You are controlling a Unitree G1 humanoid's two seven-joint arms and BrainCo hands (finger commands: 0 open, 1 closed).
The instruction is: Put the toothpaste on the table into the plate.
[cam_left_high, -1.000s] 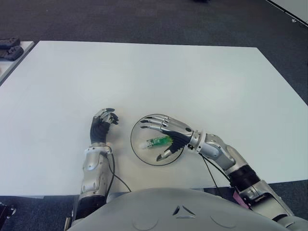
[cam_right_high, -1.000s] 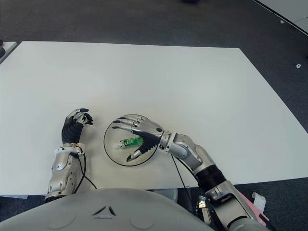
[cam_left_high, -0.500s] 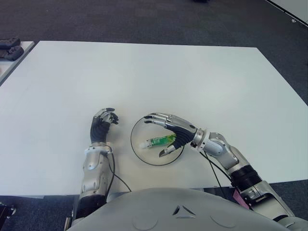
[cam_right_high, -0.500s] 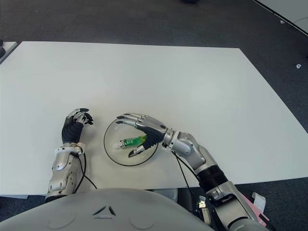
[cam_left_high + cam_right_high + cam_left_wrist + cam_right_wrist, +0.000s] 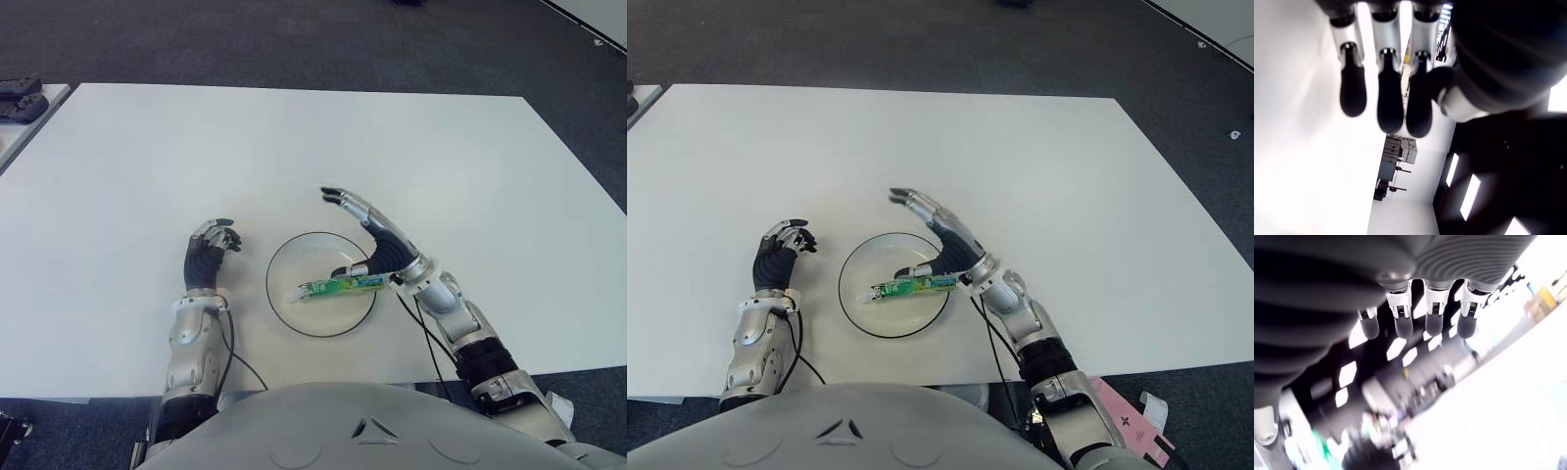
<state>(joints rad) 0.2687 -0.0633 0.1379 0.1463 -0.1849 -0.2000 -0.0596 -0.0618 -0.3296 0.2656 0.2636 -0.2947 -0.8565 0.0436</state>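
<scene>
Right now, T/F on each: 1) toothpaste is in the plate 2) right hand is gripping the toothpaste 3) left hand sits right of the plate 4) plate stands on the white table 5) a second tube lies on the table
1) True. The toothpaste lies in the plate, its green end reaching the rim on the right-hand side.
2) False. The right hand is open, fingers extended and raised above the plate's far right edge; only its thumb is close to the tube.
3) False. The left hand shows to the left of the plate, fingers curled and holding nothing.
4) True. The plate stands on the white table.
5) False. Only one tube is visible.
</scene>
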